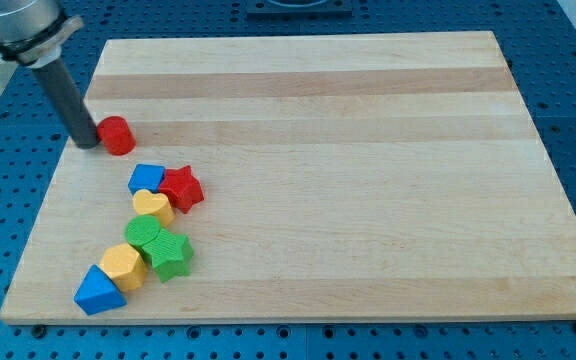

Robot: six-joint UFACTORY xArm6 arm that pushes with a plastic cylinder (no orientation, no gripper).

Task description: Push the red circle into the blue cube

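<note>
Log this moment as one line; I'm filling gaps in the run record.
my tip: touching red circle, on its left | blue cube: below-right, apart | contact: not yet

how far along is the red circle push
Done: my tip is placed right against the red circle, on its side toward the view's left. In hand: the push itself. Left: the circle is apart from the blue cube, which sits below it and slightly right, beside the red star. No contact yet.
</note>
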